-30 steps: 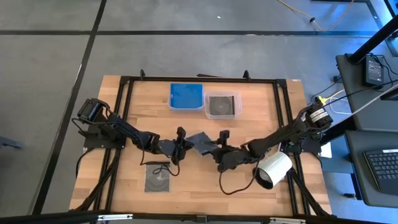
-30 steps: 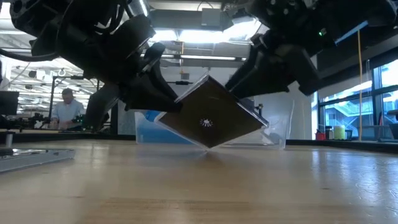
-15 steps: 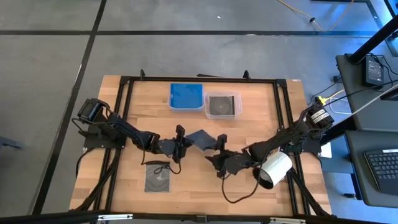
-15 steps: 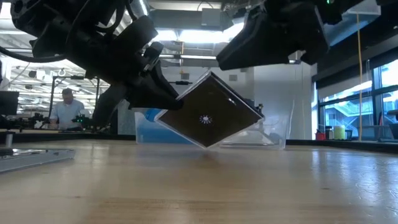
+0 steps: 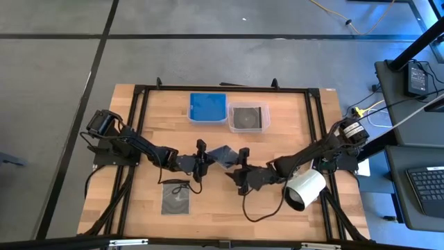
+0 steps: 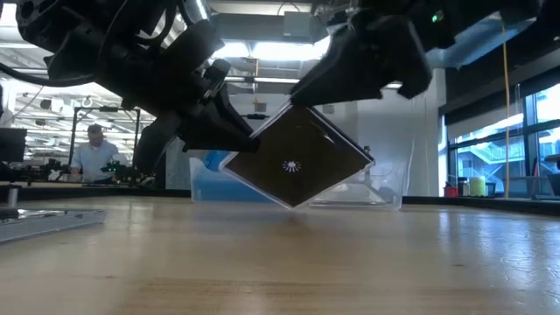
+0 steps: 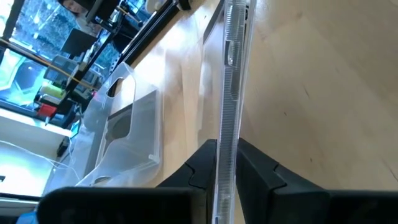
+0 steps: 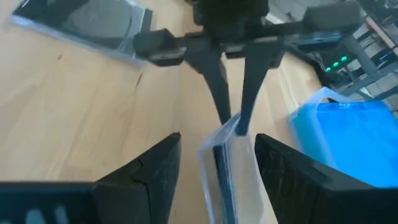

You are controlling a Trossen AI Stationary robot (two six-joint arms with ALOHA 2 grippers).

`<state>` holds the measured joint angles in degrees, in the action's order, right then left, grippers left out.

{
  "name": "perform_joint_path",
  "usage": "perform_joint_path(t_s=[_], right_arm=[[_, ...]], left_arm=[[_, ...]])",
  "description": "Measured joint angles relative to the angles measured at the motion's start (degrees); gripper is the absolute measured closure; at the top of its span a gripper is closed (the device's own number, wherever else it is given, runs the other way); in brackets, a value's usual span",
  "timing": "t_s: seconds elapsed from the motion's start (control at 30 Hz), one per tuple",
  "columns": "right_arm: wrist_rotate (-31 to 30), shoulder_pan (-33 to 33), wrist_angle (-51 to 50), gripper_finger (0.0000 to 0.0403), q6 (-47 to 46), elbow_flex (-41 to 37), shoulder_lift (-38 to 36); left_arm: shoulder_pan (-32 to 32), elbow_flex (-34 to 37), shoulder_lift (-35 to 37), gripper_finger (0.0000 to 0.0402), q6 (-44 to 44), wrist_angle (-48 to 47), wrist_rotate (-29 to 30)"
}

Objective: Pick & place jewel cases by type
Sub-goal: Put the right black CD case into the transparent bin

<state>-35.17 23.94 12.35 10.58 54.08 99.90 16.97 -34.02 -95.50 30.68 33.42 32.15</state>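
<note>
A dark jewel case [image 5: 222, 154] hangs mid-table between both grippers. In the low view it stands on its point like a diamond [image 6: 293, 162], its lowest corner close above the wood. My left gripper [image 5: 202, 159] is shut on its left corner. My right gripper [image 5: 241, 167] is open. Its fingers stand either side of the case's right part [image 8: 217, 165] without touching it. A second dark case [image 5: 175, 200] lies flat near the table's near edge. A blue case fills the left tub [image 5: 208, 107]. A dark case sits in the right tub [image 5: 248, 117]. My left gripper pinches the case's left corner [image 6: 248, 147] between its two fingers [image 7: 205, 163], which come level from the table's left. The case stands edge-on in the hold, tilted on its point. Whether its lowest corner [image 6: 293, 205] touches the wood, I cannot tell.
The two clear tubs stand side by side at the far edge. A white cylinder [image 5: 305, 189] lies near the right edge, beside my right arm. A person sits at a desk [image 6: 92, 153] in the room beyond. Bare wood lies near the front right.
My right gripper drew away from the case's right edge, up and toward the near edge, then came back toward the case, higher than before. The case stayed in my left gripper, barely moved.
</note>
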Motion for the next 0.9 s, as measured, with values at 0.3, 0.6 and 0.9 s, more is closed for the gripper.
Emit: perform_joint_path(t_s=[0.3, 0.6, 0.9], right_arm=[[0.39, -0.95, 2.51, 0.0196, 2.00, -0.04, 2.20], [0.32, -0.95, 3.09, 0.0278, 3.51, -0.04, 2.20], [-0.64, -0.91, 3.68, 0.0350, 5.69, -0.04, 2.13]], left_arm=[[0.00, 0.00, 0.00, 0.0364, -0.13, 0.27, -0.34], [0.00, 0.00, 0.00, 0.0362, -0.13, 0.27, -0.32], [0.02, 0.00, 0.00, 0.0354, -1.84, 0.12, -0.27]])
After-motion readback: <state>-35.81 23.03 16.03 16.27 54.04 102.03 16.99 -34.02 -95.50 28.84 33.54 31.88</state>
